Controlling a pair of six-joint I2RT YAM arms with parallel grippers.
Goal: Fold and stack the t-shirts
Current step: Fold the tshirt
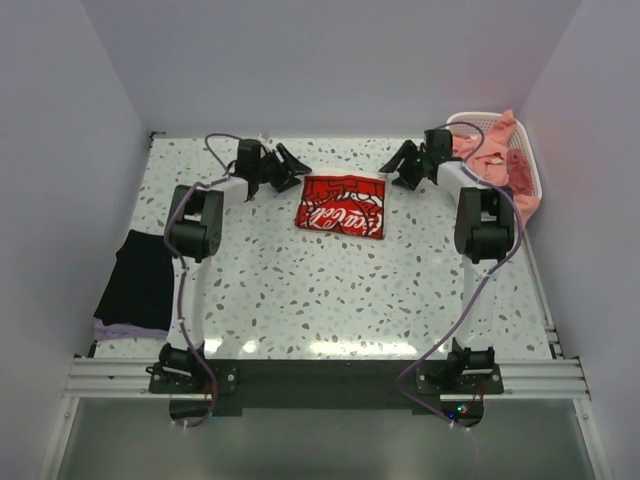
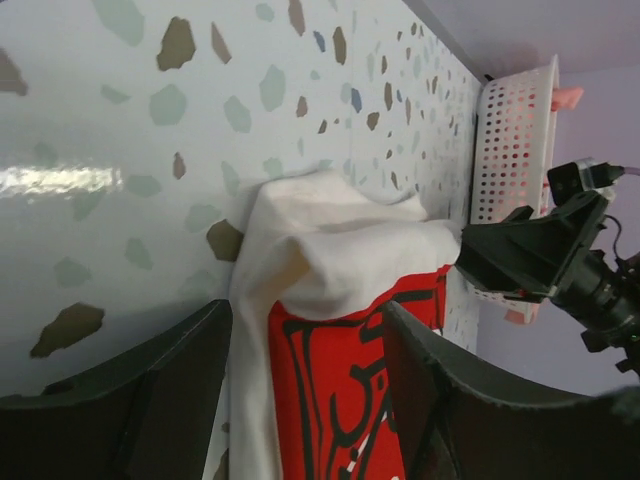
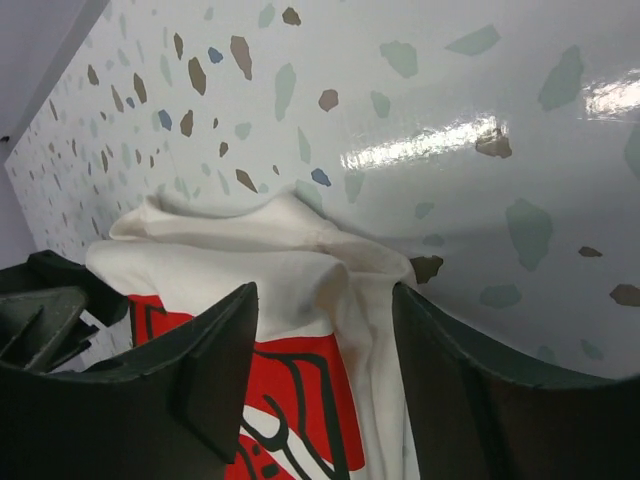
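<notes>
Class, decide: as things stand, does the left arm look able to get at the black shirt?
Probably yes. The black shirt lies close by on the left arm's outer side, with nothing between them, and the left gripper stands open, holding nothing.

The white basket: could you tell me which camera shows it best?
Top external: the whole basket shows at far right, pink cloth heaped in it. The left wrist view catches only one lattice wall; the right wrist, none.

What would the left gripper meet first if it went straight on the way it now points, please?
Most likely the cream-white t-shirt, lying ahead between the left gripper's open jaws; its height over the cloth is unclear.
</notes>
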